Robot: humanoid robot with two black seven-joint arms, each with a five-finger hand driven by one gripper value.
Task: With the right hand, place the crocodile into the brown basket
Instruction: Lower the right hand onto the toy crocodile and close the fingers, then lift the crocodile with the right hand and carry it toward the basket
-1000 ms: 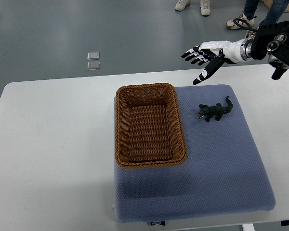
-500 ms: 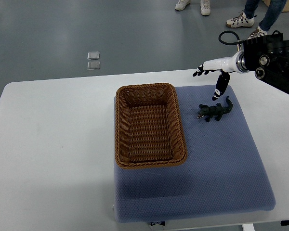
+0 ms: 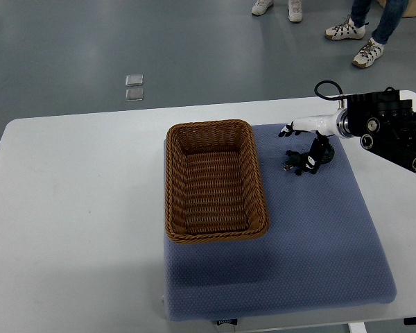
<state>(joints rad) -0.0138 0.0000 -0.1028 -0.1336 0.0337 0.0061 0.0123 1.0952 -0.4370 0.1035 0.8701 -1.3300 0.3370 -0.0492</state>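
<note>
A small dark green toy crocodile [image 3: 295, 164] lies on the blue pad [image 3: 305, 250], to the right of the brown wicker basket [image 3: 172, 182], which has nothing in it. My right hand [image 3: 299, 144], white with black fingertips, has come in from the right edge and sits directly over the crocodile. Its fingers [image 3: 286, 130] stretch out to the left, still spread. The thumb [image 3: 313, 158] points down onto the crocodile's back and hides part of its middle. The toy still rests on the pad. My left arm is out of the picture.
The pad and basket sit on a white table [image 3: 76, 208] whose far edge runs just behind the hand. On the grey floor beyond are people's shoes [image 3: 344, 29] and two small square plates [image 3: 134, 87].
My right hand has dropped from above the table's far edge, toward me and down, onto the crocodile. The crocodile and basket have not moved.
</note>
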